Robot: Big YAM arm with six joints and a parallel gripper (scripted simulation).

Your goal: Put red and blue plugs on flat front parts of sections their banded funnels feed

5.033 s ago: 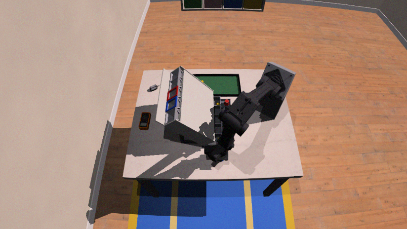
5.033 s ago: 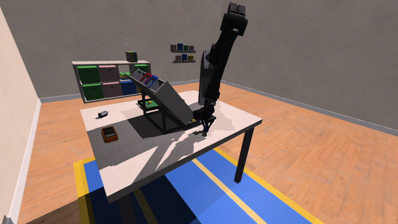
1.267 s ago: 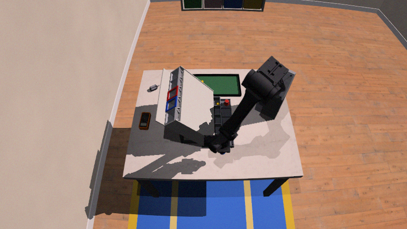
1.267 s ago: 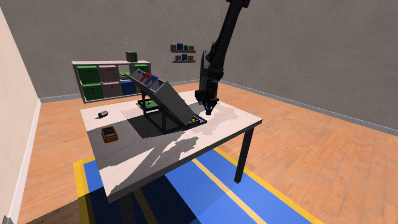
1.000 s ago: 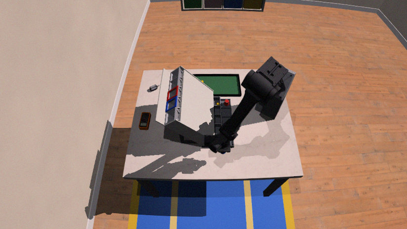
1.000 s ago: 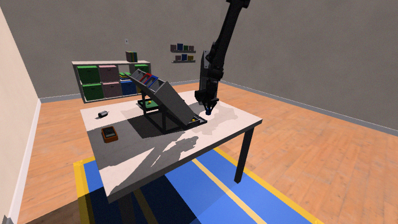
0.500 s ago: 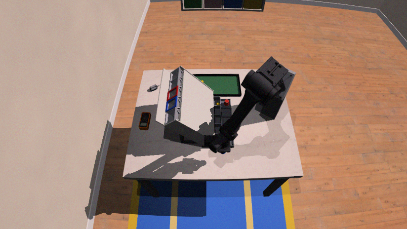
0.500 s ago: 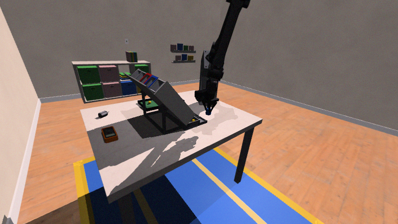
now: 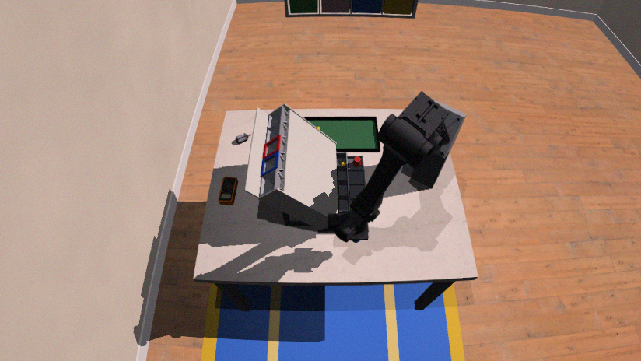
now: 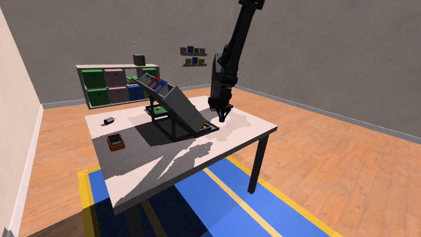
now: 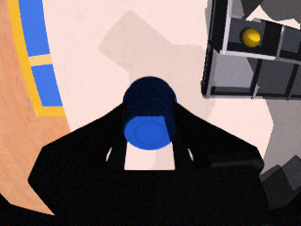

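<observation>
The ramp box (image 9: 309,156) (image 10: 182,109) is the landmark. At its low end is the section tray (image 9: 356,177) (image 10: 214,128) (image 11: 230,72). Near this end, beside the tray, the gripper (image 9: 355,237) (image 10: 223,117) (image 11: 150,110) is grasping the blue plug (image 10: 221,118) (image 11: 150,132). The red plug (image 9: 356,161) stands on one flat front part. Probably the blue placing is in hand; next move needs careful aligning over the correct section, then lowering.

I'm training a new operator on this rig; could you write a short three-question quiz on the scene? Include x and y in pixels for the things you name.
1. True or false: the red plug (image 9: 356,161) is between the gripper's fingers.
2. Which is held by the gripper (image 10: 222,117) (image 11: 150,113): (a) a marble, (b) the blue plug (image 10: 221,118) (image 11: 150,132), (c) the multimeter (image 9: 228,190) (image 10: 115,142)?
3. Fill in: the funnel banded in red sits directly beside the one banded in ____.

Key: 1 false; 2 b; 3 blue.
</observation>
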